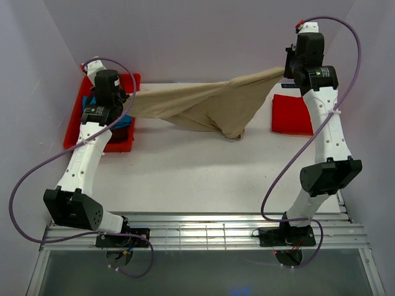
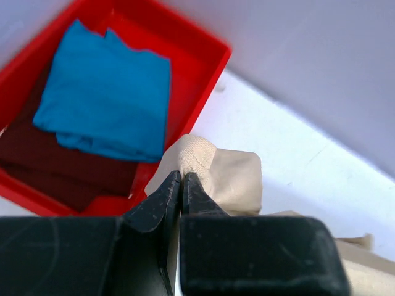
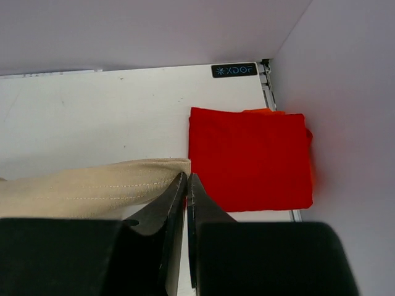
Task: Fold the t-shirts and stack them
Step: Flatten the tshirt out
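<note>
Left tool pinching tan t-shirt, right tool pinching its other end, cloth slung between

The tan t-shirt hangs stretched, sagging; red t-shirt lies folded right, blue t-shirt folded left.

White table with red tray, folded red t-shirt

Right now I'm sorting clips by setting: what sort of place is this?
Probably a robot lab cell: a white table boxed in by plain walls, a left arm and right arm bolted to a metal rail.
</note>
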`<state>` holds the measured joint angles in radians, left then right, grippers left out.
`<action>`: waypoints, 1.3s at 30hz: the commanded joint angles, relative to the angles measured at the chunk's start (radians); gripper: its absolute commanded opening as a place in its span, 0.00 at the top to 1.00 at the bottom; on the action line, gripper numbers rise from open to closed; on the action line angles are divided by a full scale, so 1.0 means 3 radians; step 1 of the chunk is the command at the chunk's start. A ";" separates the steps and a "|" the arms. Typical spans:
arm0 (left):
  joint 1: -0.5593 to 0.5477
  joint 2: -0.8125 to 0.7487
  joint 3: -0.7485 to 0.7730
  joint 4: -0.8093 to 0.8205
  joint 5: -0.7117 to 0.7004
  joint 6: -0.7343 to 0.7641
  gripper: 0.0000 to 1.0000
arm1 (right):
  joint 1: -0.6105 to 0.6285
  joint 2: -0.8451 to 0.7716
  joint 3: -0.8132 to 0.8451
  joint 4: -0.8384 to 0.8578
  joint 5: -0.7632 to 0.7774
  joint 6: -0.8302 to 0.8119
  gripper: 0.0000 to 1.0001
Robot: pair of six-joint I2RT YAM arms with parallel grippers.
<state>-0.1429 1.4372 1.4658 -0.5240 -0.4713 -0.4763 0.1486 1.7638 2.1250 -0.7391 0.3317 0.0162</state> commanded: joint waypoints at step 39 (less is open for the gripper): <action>0.0037 -0.0803 -0.1240 -0.0075 0.1606 -0.0288 0.69 | -0.0112 -0.1400 -0.1085 0.0296 -0.0292 0.0001 0.92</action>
<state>-0.1329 1.1442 1.0767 -0.6136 -0.0704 -0.5194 0.1192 1.3518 1.7794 -0.7227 0.2649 -0.0067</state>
